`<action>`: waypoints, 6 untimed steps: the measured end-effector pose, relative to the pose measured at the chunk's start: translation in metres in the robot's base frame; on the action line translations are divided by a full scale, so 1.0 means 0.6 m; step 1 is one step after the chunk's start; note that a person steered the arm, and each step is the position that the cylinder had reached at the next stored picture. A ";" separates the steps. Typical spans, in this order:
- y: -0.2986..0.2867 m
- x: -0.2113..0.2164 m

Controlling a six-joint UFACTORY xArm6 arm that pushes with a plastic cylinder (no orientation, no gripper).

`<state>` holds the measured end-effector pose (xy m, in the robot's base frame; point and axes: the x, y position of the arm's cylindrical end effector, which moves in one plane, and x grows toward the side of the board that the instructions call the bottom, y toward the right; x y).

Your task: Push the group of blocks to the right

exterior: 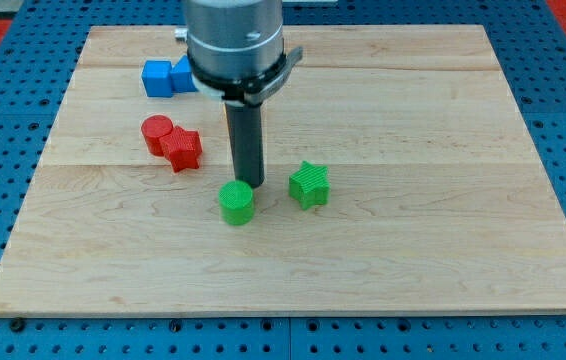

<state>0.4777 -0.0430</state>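
Group to push, by my guess: green cylinder [236,203] and green star block [309,185], lying apart near the board's middle. Landmark is the green cylinder. Star block sat just to its right in the view. My tip [250,185] stood right behind the cylinder's upper right edge, seemingly touching, between the two greens. No pincer on this rig, only a rod, so nothing open or closed. Red cylinder [156,132] and red star block [182,149] touched, up-left of it. Blue blocks [165,77] farther up-left, partly hidden by the arm. Wooden board [443,250] beneath.
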 end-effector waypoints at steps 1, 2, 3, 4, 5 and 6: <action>-0.108 -0.009; -0.179 -0.060; -0.137 -0.097; -0.128 -0.108; -0.238 -0.048; -0.233 -0.149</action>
